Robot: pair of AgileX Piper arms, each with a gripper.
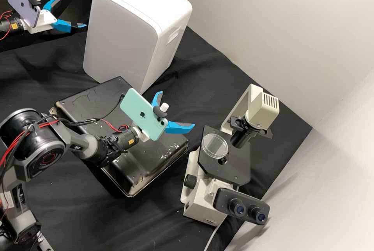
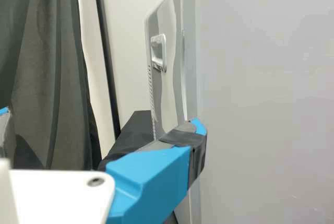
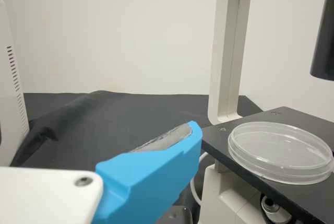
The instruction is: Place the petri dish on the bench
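Resting on the black stage [image 1: 235, 161] of a microscope [image 1: 202, 200], the clear petri dish [image 1: 215, 144] is seen lying flat and empty, toward the stage's near-left corner. In the right wrist view the petri dish [image 3: 282, 151] is shown close to the stage edge, with the microscope's pale pillar [image 3: 229, 51] standing behind it. A dark lens tube [image 1: 242, 136] is hung over the stage just beside the dish, and the way to the dish from above on that side is narrowed by it. The twin eyepieces [image 1: 247, 210] are set at the front, below the stage.

The right hand [image 1: 177, 109] is held left of the stage, apart from the dish, above the edge of a dark tray [image 1: 87, 103] that lies on the bench [image 1: 202, 71]. Its blue fingers [image 1: 180, 127] are spread wide and nothing is held between them. A green phone [image 1: 142, 114] is mounted on its wrist.

The left hand [image 1: 73, 12] is kept well away at the far left, just beside a tall white box [image 1: 136, 29] that is stood on the bench behind the tray. Its fingers [image 2: 151, 177] are likewise parted, with nothing gripped, and the side of the box [image 2: 261, 78] is faced closely in the left wrist view.
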